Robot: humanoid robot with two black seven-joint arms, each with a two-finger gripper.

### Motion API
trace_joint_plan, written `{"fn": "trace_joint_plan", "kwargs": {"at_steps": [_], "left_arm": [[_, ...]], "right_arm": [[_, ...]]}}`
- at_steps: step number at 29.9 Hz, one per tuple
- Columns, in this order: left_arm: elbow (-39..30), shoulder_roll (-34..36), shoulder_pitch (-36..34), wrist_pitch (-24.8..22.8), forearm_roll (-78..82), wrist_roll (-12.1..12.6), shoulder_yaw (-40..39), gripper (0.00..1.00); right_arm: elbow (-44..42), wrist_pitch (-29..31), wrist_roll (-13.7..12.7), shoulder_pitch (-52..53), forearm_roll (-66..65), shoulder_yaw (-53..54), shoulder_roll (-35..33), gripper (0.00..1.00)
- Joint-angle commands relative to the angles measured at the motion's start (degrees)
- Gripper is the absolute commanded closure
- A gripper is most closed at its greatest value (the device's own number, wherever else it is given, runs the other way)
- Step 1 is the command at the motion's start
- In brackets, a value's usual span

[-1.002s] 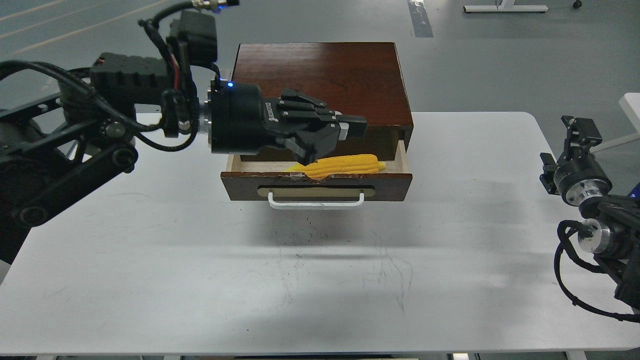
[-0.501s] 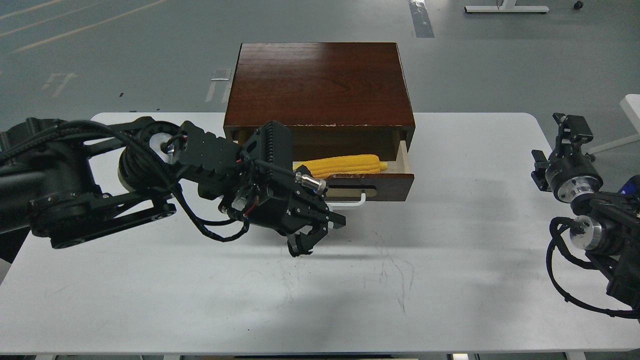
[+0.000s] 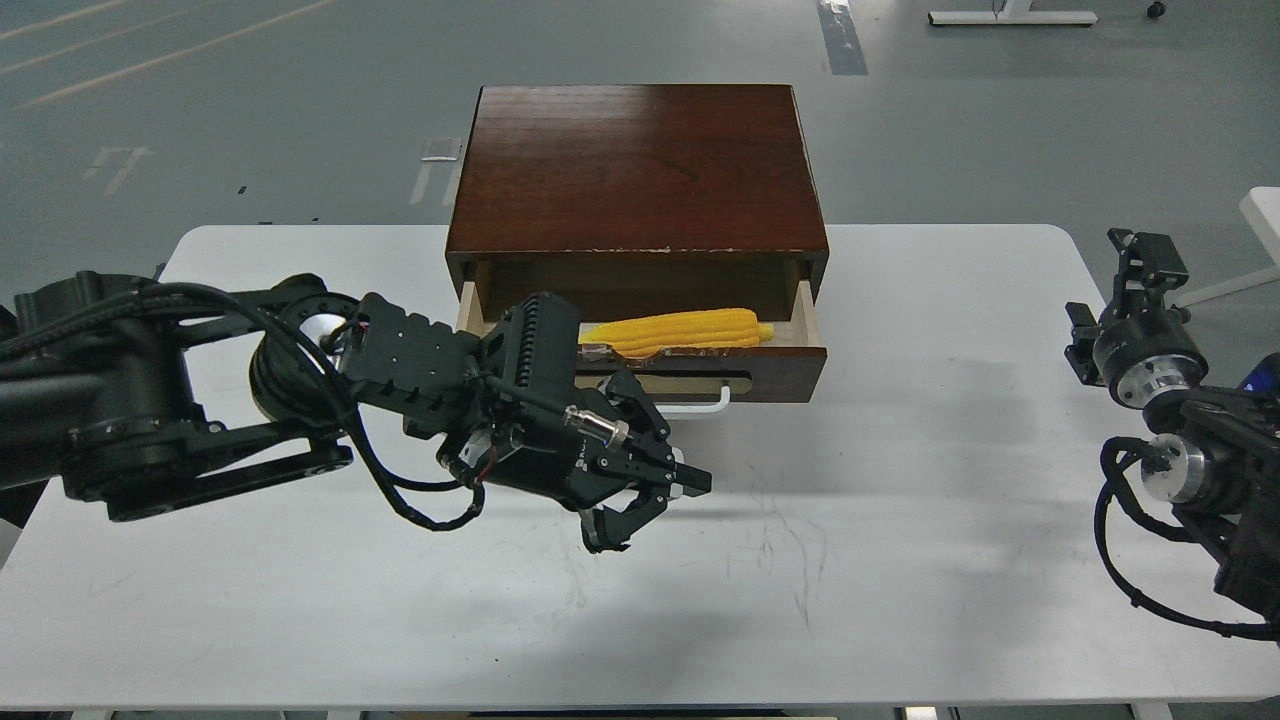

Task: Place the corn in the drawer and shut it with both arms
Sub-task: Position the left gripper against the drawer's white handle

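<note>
**Corn in the open drawer, closing not yet done**

Corn (image 3: 678, 331) lies lengthwise in the drawer (image 3: 640, 372), centre of frame, just behind the drawer's dark front, tapered end toward the right. Drawer stands pulled out from the cabinet (image 3: 637, 168); pale side walls visible. White bar handle (image 3: 700, 404) shows below the front plate, its left part hidden by the arm.

Left gripper (image 3: 650, 500) hangs over the table (image 3: 900, 560), lower centre, in front of and below the drawer front, apart from it. Fingers spread, nothing between them.

Right gripper (image 3: 1150, 265) sits at the right edge of frame, well apart from the cabinet. Seen small and dark; released, not clenched.

Handling, as judged: the cob looks light, stiff, ribbed rather than slick. Nothing fragile. It needs no further grasp. The drawer is the thing to move now: rigid wooden front, probably slides easily. Best contact looks like the flat front, either side of the handle, one gripper each. Cabinet may slide back on the smooth tabletop if pushed hard.
</note>
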Motion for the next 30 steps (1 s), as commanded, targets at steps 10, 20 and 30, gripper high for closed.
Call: {"fn": "trace_joint_plan", "kwargs": {"at_steps": [10,20,30], "left_arm": [[2.5,1.6,-0.4,8.3,0.0,-0.1,3.3,1.0],[7.2,0.4,-1.2,8.2,0.0,-0.4,5.6,1.0],[8.7,0.6,-0.4,8.2,0.0,-0.4,8.2,1.0]], "right_arm": [[0.0,0.0,0.0,-0.2,0.0,-0.5,0.0,0.0],[0.0,0.0,0.0,-0.4,0.0,-0.8,0.0,0.0],[0.0,-0.1,0.0,-0.5,0.0,-0.8,0.0,0.0]]}}
